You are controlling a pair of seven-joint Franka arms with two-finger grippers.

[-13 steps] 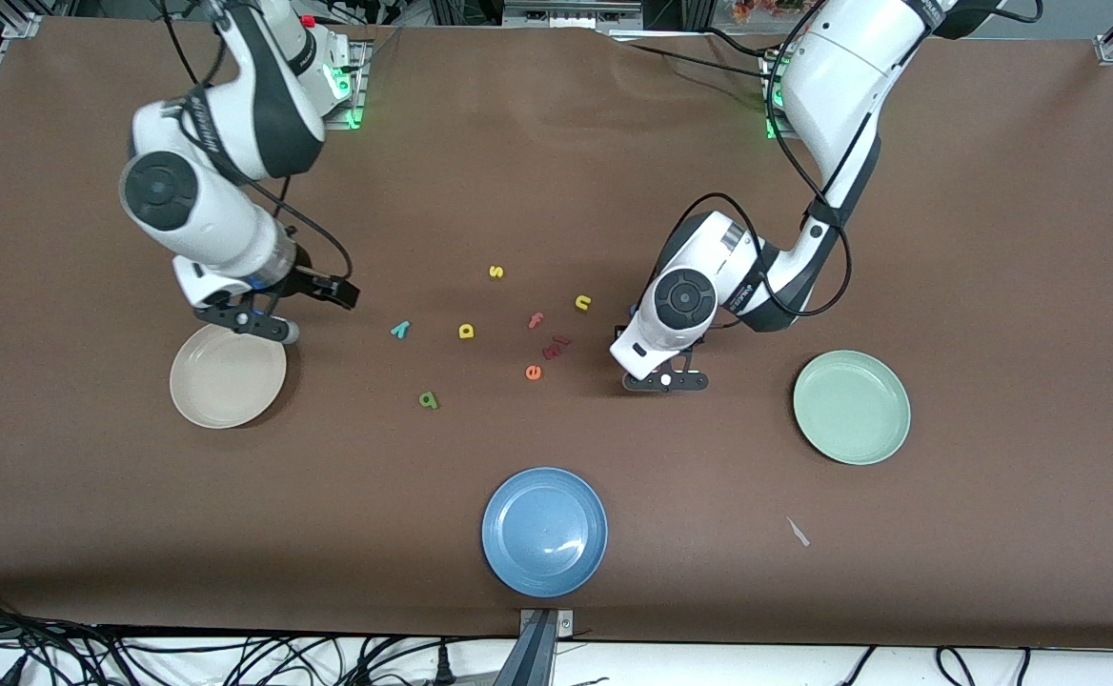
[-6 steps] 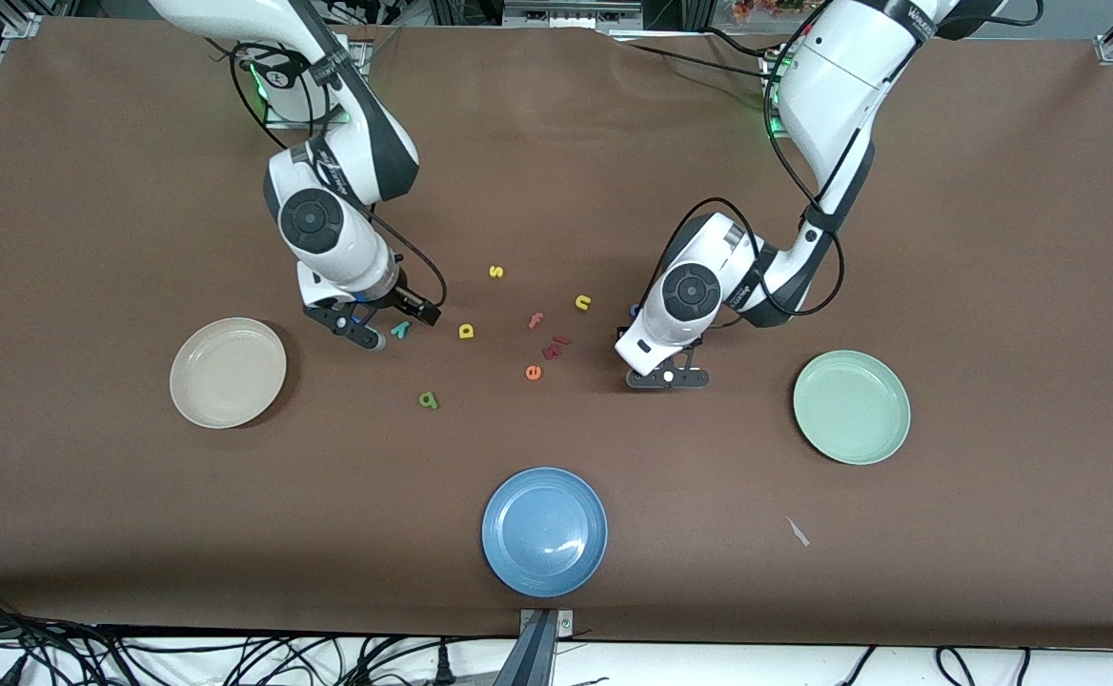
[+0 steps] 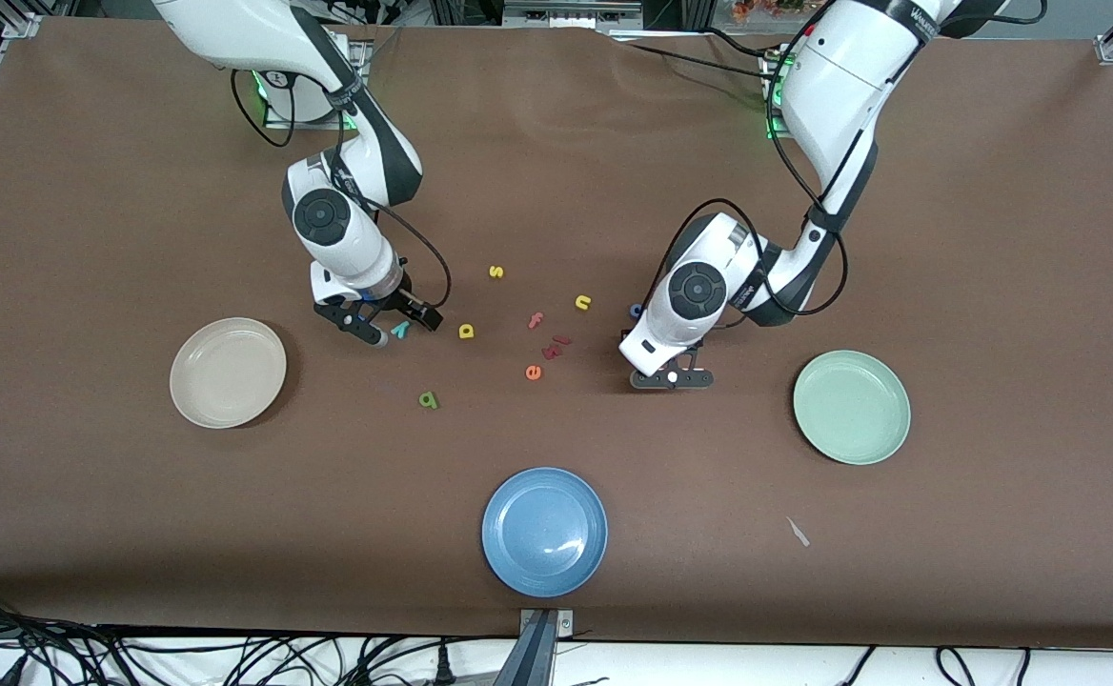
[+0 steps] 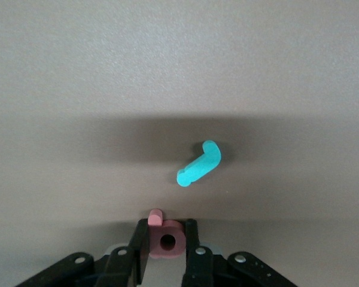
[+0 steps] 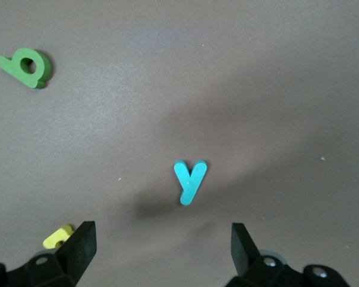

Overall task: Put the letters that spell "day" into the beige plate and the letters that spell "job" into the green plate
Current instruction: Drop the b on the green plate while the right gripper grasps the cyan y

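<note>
My left gripper (image 3: 671, 378) is down at the table between the letter cluster and the green plate (image 3: 851, 407). In the left wrist view, my left gripper (image 4: 167, 225) is shut on the salmon b (image 4: 166, 240). The teal j (image 4: 198, 164) lies just ahead of it. The blue o (image 3: 635, 310) shows beside the left wrist. My right gripper (image 3: 391, 330) hangs open over the teal y (image 3: 400, 330) (image 5: 189, 181), fingers wide apart (image 5: 161, 239). The yellow a (image 3: 466, 331) (image 5: 58, 236) and green d (image 3: 429, 400) (image 5: 25, 67) lie nearby. The beige plate (image 3: 228, 372) holds nothing.
A blue plate (image 3: 544, 531) sits near the front edge. The other loose letters are a yellow s (image 3: 495, 272), yellow n (image 3: 583, 302), salmon f (image 3: 536, 320), orange e (image 3: 533, 372) and dark red pieces (image 3: 556, 345). A small scrap (image 3: 798, 532) lies toward the left arm's end.
My right arm has swung from over the beige plate to the teal y and lowered there. The left gripper has stayed low at its spot, shifting slightly; the blue o has come into view.
</note>
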